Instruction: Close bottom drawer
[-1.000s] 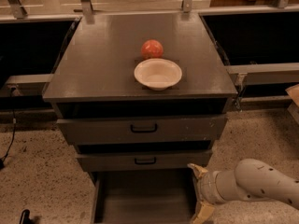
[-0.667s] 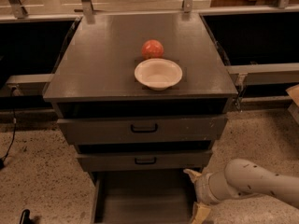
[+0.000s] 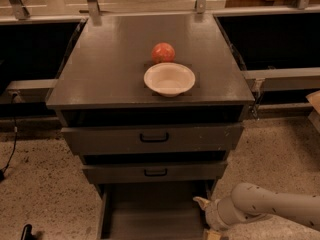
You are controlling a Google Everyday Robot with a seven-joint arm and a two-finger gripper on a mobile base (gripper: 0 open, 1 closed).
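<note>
The dark grey cabinet [image 3: 150, 84] has three drawers. The bottom drawer [image 3: 150, 211] is pulled far out. Its plain grey inside shows at the bottom of the view, and its front and handle are cut off by the lower edge. The top drawer [image 3: 152, 138] and the middle drawer [image 3: 155, 172] stand slightly out, each with a black loop handle. My gripper [image 3: 206, 211] is at the lower right, on a light grey arm [image 3: 270, 209] that comes in from the right. It sits at the open drawer's right wall, low down, and is partly cut off by the frame edge.
A white bowl [image 3: 169, 78] and a red apple [image 3: 163, 52] sit on the cabinet top. Dark recesses lie on both sides of the cabinet. The floor [image 3: 45, 184] is speckled, with a black cable at the far left. A black object [image 3: 27, 231] is at the bottom left.
My arm and gripper have moved lower, at the open bottom drawer's right wall. The drawers, bowl and apple have not moved.
</note>
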